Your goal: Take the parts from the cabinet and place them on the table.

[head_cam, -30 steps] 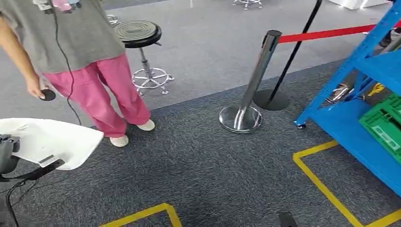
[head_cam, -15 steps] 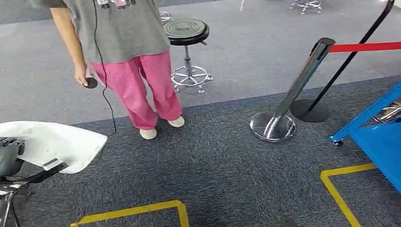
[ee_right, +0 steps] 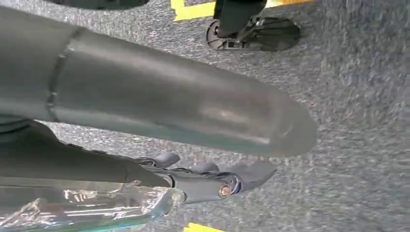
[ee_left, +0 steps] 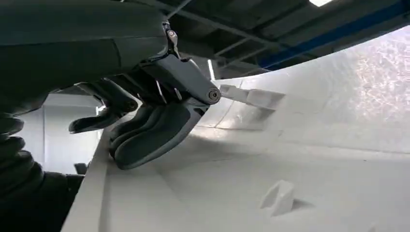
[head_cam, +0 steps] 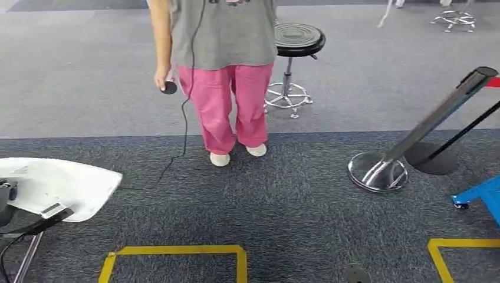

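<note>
A: State the floor condition.
B: Dark blue-grey carpet (head_cam: pixel 283 200) covers the near area; a lighter grey floor (head_cam: pixel 76 71) lies beyond it. Yellow tape (head_cam: pixel 177 250) marks a rectangle on the carpet near the robot, with a second yellow outline (head_cam: pixel 460 243) to the right.

A: List the room contents.
B: A person (head_cam: pixel 227 76) in pink trousers stands at the carpet edge, holding a small black device (head_cam: pixel 169 88) with a cable hanging to the floor. A black round stool (head_cam: pixel 298 41) stands just behind the person. A leaning chrome post (head_cam: pixel 413 135) with a round base is on the right, beside a black-based post (head_cam: pixel 439 154). A corner of the blue cabinet (head_cam: pixel 480 194) shows at the far right edge.

A: Locate the part.
B: The white moulded part (head_cam: pixel 59 186) is at the lower left, held off the floor in the left hand (ee_left: pixel 154 121). The fingers (ee_left: pixel 145 137) curl over its rim.

A: Right hand status?
B: The right hand (ee_right: pixel 212 181) hangs above the carpet beside a clear plastic-wrapped piece (ee_right: pixel 87 205). The fingers are extended and do not grasp it.
</note>
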`<act>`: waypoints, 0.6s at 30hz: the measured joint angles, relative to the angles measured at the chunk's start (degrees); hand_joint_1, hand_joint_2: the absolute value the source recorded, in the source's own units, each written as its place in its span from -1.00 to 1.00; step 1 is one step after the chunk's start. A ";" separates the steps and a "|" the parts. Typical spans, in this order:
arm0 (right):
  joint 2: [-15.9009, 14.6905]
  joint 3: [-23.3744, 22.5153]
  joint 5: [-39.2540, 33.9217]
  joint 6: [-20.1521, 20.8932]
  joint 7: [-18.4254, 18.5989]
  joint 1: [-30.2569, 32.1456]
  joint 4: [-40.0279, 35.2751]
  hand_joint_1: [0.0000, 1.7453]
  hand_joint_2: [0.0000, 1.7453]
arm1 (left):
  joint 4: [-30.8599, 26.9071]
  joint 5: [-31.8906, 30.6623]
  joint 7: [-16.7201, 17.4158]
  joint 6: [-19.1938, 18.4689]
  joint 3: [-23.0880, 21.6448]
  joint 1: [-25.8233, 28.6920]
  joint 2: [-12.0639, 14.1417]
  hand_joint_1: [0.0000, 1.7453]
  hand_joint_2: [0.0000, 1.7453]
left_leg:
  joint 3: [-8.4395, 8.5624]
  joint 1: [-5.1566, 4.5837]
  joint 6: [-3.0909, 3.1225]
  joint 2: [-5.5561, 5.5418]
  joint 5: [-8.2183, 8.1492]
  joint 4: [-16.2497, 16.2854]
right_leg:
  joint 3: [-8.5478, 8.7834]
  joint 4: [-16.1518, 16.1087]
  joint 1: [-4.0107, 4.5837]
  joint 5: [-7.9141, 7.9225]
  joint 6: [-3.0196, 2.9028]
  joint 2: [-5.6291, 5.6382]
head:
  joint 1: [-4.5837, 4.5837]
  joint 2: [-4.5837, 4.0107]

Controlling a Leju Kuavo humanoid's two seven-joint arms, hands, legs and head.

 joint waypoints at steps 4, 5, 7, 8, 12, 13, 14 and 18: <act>0.07 0.00 -0.04 0.00 -0.02 0.41 0.02 -1.00 -1.00 | -0.11 -0.02 -0.20 -0.37 -0.06 -0.39 -0.21 1.00 1.00 | -0.13 0.10 0.70 -2.74 -0.06 0.02 | -8.05 16.88 -0.17 -7.71 0.15 5.16 | 0.40 0.00; 0.07 0.00 -0.07 0.00 -0.02 0.57 0.02 -1.00 -1.00 | -0.11 -0.02 -0.20 -0.55 -0.11 -0.41 -0.32 1.00 1.00 | -0.12 0.09 0.70 -3.58 -0.06 0.04 | -8.92 18.08 -0.16 -7.48 0.12 5.21 | 0.37 0.00; 0.07 -0.04 -0.15 0.00 -0.05 0.65 0.02 -1.00 -1.00 | -0.09 -0.07 -0.37 -0.81 -0.28 -0.60 -0.58 1.00 1.00 | 0.01 0.14 0.65 -5.25 -0.04 0.08 | -6.77 12.62 -0.21 -3.26 -0.08 5.39 | 0.38 0.00; 0.07 -0.11 -0.26 0.00 -0.07 0.62 0.02 -1.00 -1.00 | -0.09 -0.09 -0.48 -0.90 -0.39 -0.79 -0.65 1.00 1.00 | 0.13 0.25 0.57 -6.08 -0.05 0.13 | -4.37 7.35 -0.30 -0.43 -0.23 6.08 | 0.38 0.00; 0.07 -0.22 -0.53 0.00 -0.15 0.65 0.11 -1.00 -1.00 | -0.04 -0.18 -0.88 -1.05 -0.59 -2.09 -0.96 1.00 1.00 | -0.88 0.70 -0.93 -8.93 0.46 0.37 | -0.59 -0.46 -0.68 1.58 -0.35 10.61 | 0.40 0.00; 0.07 -0.24 -0.57 0.00 -0.13 0.82 0.13 -1.00 -1.00 | -0.02 -0.20 -0.87 -1.05 -0.59 -2.03 -0.98 1.00 1.00 | -0.98 0.93 -1.34 -9.65 0.73 0.13 | -0.58 -0.39 -0.45 1.64 -0.59 10.07 | 0.31 0.00; 0.07 -0.24 -0.57 0.02 -0.13 0.91 0.13 -1.00 -1.00 | 0.04 -0.20 -0.87 -1.05 -0.63 -2.03 -0.98 1.00 1.00 | -1.11 0.95 -1.72 -10.40 0.85 0.01 | -0.46 -0.72 -0.56 1.84 -0.99 9.28 | 0.31 0.00; 0.02 -0.42 -0.55 0.37 -0.09 1.14 0.18 -1.00 -1.00 | 0.06 -0.20 -0.87 -1.05 -0.85 -2.94 -1.02 1.00 1.00 | -6.75 0.49 -2.24 -1.94 -5.45 11.53 | -0.15 -1.47 -0.32 2.10 -2.17 5.83 | -0.21 0.00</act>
